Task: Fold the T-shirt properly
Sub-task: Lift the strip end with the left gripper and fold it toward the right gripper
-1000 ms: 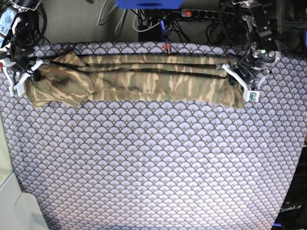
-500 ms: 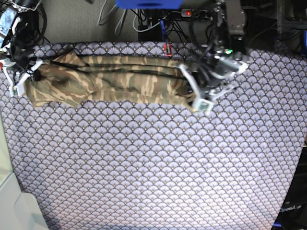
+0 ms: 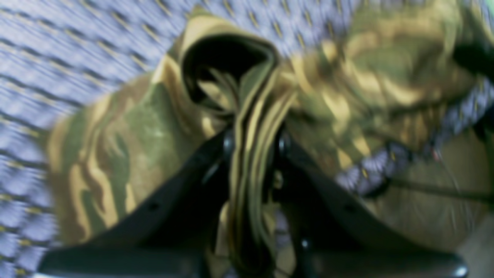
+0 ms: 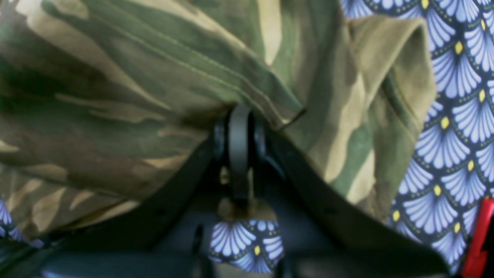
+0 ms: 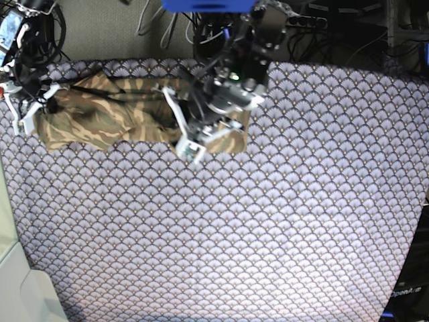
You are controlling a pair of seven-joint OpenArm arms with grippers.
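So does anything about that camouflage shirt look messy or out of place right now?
Nothing is damaged, but the T-shirt is bunched: a thick wad of layers is pinched in the left gripper, and its left end looks rumpled near the right gripper on the purple tablecloth.

The left gripper (image 5: 179, 123) was clamped on a bunched fold, its arm reaching across the middle. The right gripper (image 5: 20, 107) was fully closed at the far side.

Robot lab or test bench: worktop (image 5: 268, 235) under purple scallop-print cloth, tangle of black and white cables (image 5: 201, 30) beyond far edge on grey floor, power strip (image 5: 305, 20) behind far right corner, blue box (image 5: 208, 5) at far edge, arm bases at both far corners
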